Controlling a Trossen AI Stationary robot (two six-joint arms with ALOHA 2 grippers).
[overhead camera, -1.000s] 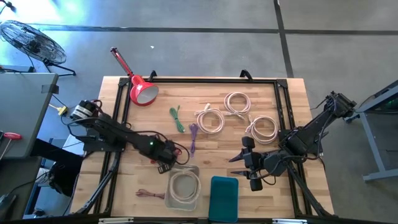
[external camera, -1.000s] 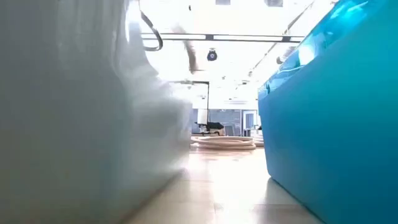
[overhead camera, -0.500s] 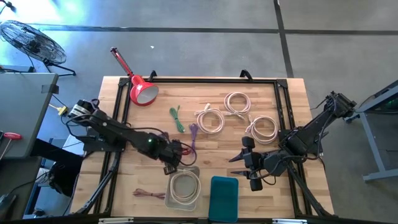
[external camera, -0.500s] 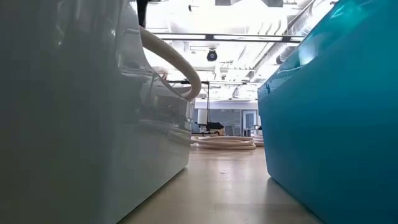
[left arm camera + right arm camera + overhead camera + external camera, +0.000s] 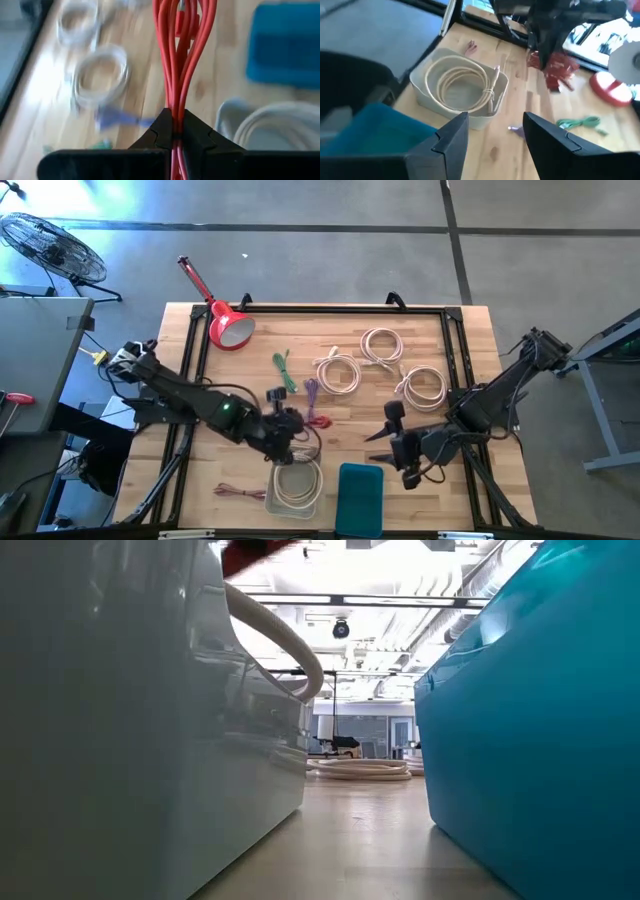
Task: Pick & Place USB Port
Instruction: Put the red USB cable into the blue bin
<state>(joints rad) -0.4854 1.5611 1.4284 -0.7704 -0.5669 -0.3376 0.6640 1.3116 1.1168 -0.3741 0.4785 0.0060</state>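
Since the earlier frame our left gripper [image 5: 297, 430] has travelled toward three o'clock across the table [image 5: 460, 340], from beside the clear bin [image 5: 296, 484] to a spot just above that bin's twelve o'clock rim, and the red cable [image 5: 318, 421] has come with it. We see our left gripper pinched shut on the red cable, whose looped strands run straight out from between the fingers [image 5: 192, 135] in the left wrist view. Our right gripper [image 5: 388, 448] has eased slightly toward nine o'clock; it sits at about three o'clock from the clear bin, just past the blue bin [image 5: 360, 498], with its fingers [image 5: 451, 137] partly open and nothing between them. Inside the clear bin lies one coiled beige cable [image 5: 296, 480]. Three more beige coils rest farther up the table, one at twelve o'clock from the bin [image 5: 339, 372], one beyond it [image 5: 381, 345], and one toward two o'clock [image 5: 423, 387]. We can make out a green cable [image 5: 284, 370] and a purple cable [image 5: 311, 392] side by side near the centre. At eleven o'clock a red lamp [image 5: 228, 326] lies on the table's corner. A thin dark red cable [image 5: 240, 492] rests at nine o'clock from the clear bin.
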